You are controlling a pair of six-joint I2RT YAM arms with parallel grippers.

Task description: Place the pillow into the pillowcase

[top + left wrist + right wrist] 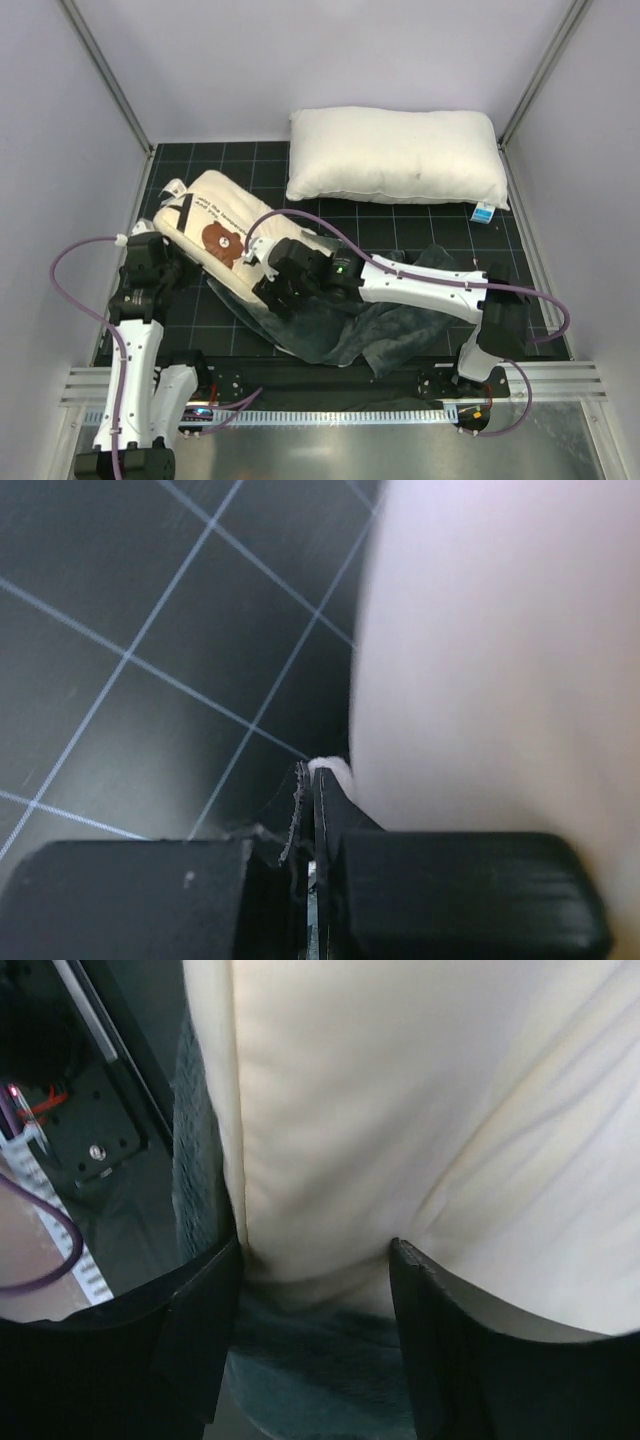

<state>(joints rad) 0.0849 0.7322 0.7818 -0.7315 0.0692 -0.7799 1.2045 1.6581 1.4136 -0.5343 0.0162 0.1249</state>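
The cream pillow (pixel 212 212) with the brown bear face lies slanted at the left of the mat, its lower end against the dark grey pillowcase (pixel 335 335). My right gripper (pixel 272 290) is open there. In the right wrist view its (pixel 315 1250) jaws stand apart, tips pressing on the pillow (pixel 350 1110) above the grey plush pillowcase (pixel 310 1360). My left gripper (pixel 183 268) sits at the pillow's lower left edge. Up close the left gripper (pixel 312 772) is shut, a small tuft of white plush pinched at its tips, the pillow (pixel 480 660) beside it.
A larger plain white pillow (pixel 395 155) lies at the back of the black gridded mat (pixel 410 228), with a small blue tag (pixel 484 212) at its right corner. White walls close in the sides. A metal rail (pixel 330 385) runs along the near edge.
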